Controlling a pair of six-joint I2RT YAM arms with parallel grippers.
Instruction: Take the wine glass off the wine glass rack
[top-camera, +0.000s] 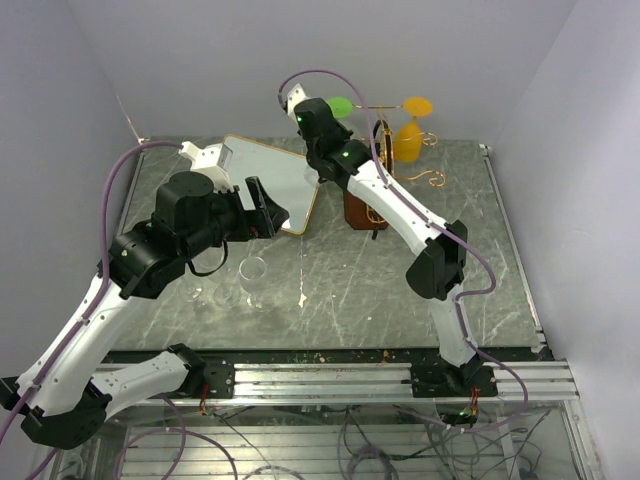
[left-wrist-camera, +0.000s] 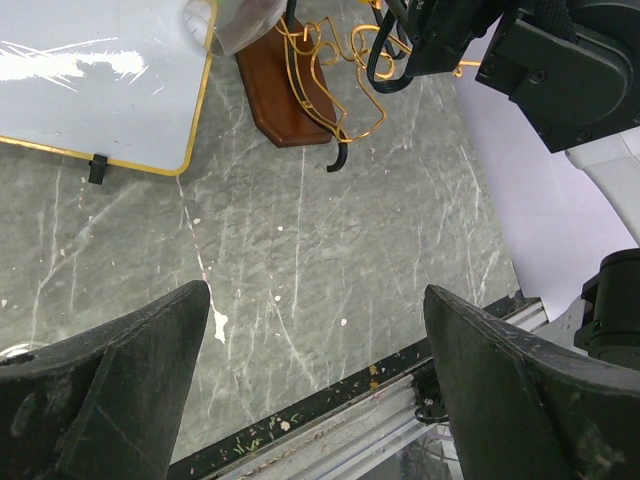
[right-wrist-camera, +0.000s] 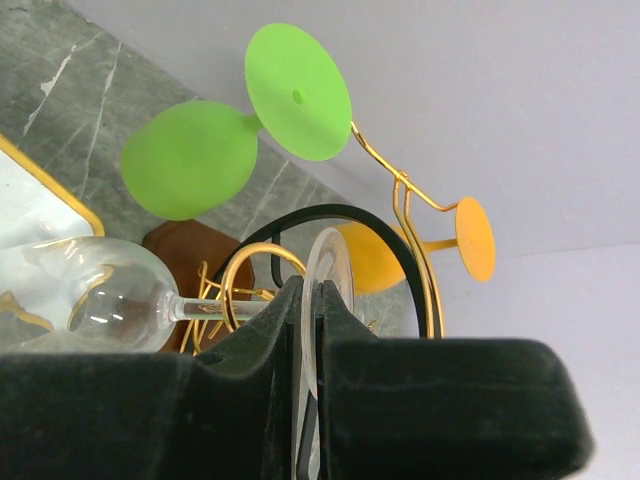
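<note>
The wine glass rack is a gold wire stand (right-wrist-camera: 420, 260) with a black loop (right-wrist-camera: 350, 212) on a brown wooden base (top-camera: 365, 212). My right gripper (right-wrist-camera: 312, 292) is shut on the round foot of a clear wine glass (right-wrist-camera: 332, 265). That glass lies sideways, its stem passes through a gold curl and its bowl (right-wrist-camera: 110, 300) is to the left. A green wine glass (right-wrist-camera: 190, 158) and an orange wine glass (right-wrist-camera: 470, 238) hang on the rack's arms. My left gripper (left-wrist-camera: 315, 300) is open and empty above the table, short of the rack base (left-wrist-camera: 290, 90).
A gold-framed white board (top-camera: 265, 180) lies left of the rack. Another clear glass (top-camera: 253, 278) stands on the marble table (top-camera: 340, 290) under my left arm. Walls close in at the back and both sides. The metal rail (top-camera: 330, 375) runs along the near edge.
</note>
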